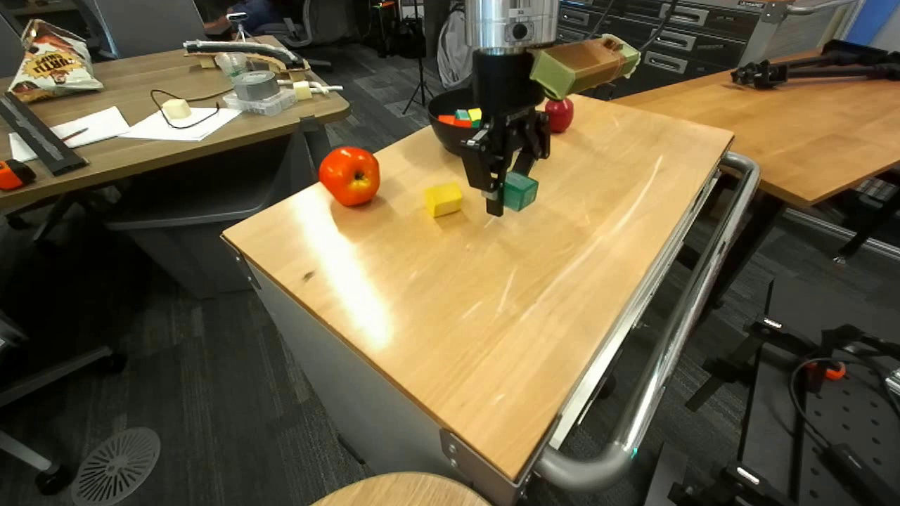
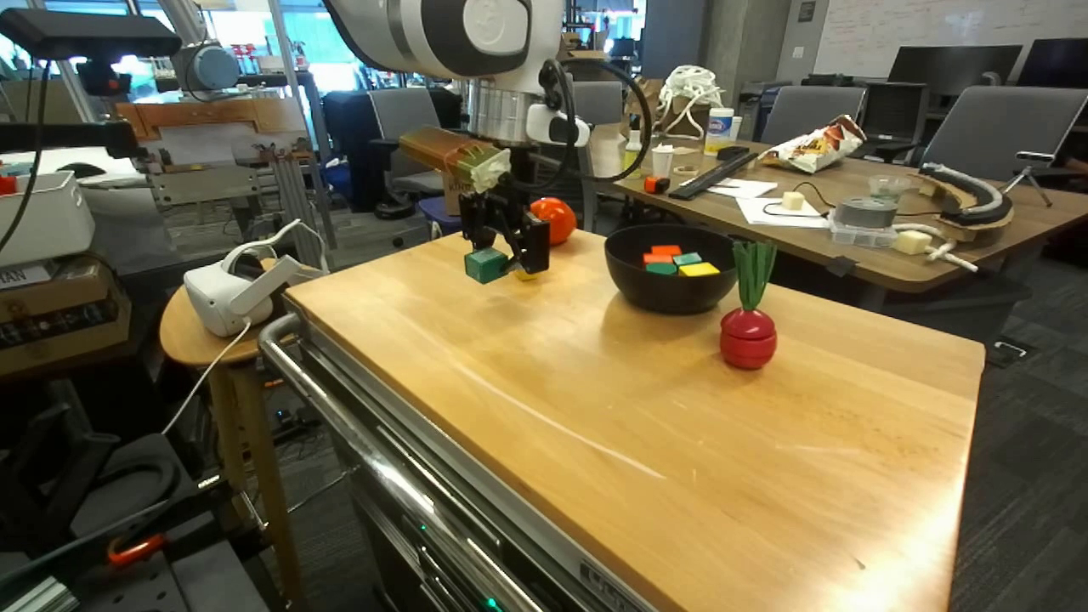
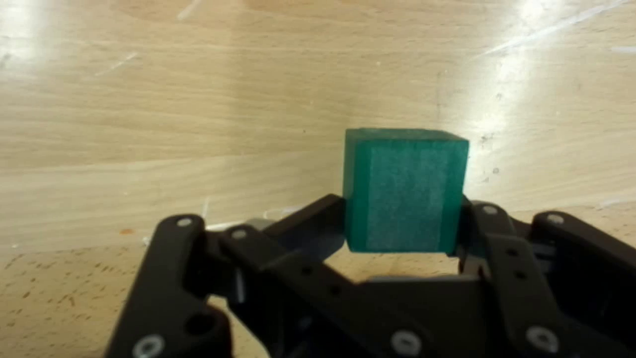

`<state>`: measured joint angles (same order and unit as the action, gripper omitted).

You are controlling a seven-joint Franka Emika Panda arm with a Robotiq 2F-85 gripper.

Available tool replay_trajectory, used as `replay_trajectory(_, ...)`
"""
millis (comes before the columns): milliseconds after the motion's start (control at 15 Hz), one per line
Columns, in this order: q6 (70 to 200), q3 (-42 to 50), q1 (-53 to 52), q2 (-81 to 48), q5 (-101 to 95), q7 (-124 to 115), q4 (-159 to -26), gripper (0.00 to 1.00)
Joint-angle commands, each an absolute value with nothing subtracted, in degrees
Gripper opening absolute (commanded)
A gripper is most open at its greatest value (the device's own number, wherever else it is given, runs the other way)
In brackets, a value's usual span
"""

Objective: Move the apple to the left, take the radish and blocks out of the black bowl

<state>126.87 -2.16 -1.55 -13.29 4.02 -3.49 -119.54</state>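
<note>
Claw [image 3: 403,223] clamped on green cube [image 3: 407,194]; round red radish [image 1: 560,116] out, three o'clock from black bowl [image 1: 452,139]; coloured cubes [image 2: 685,260] remain inside.

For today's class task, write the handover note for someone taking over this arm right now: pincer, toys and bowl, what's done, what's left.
The pincer is closed on a green block; whether it touches the tabletop is hard to tell.
The apple and a yellow block sit apart on the tabletop. The radish stands upright beside the black bowl.
Done: radish, yellow block and held green block are out of the bowl. Whether the apple's move is finished, I cannot tell.
Left: release the green block, then take out the red, yellow and green blocks inside the bowl.
</note>
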Motion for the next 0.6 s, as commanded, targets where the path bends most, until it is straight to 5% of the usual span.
replay_trajectory(0,129.59,-1.83,-1.35,-10.85,4.94,-3.66,-122.46,0.23)
replay_trajectory(67,129.57,-1.75,-1.26,-10.95,4.88,-3.5,-122.47,0.23)
replay_trajectory(133,129.45,-1.67,-1.15,-11.09,4.89,-3.23,-122.34,0.35)
replay_trajectory(200,129.38,-1.59,-1.08,-11.26,4.74,-3.07,-122.18,0.23)
replay_trajectory(267,129.02,-1.53,-0.99,-11.6,4.76,-2.96,-121.8,0.3)
replay_trajectory(333,128.9,-1.4,-0.99,-11.86,4.35,-3.14,-121.59,0.69)
replay_trajectory(533,128.18,-1.07,-0.89,-12.46,4.0,-3.38,-120.86,0.88)
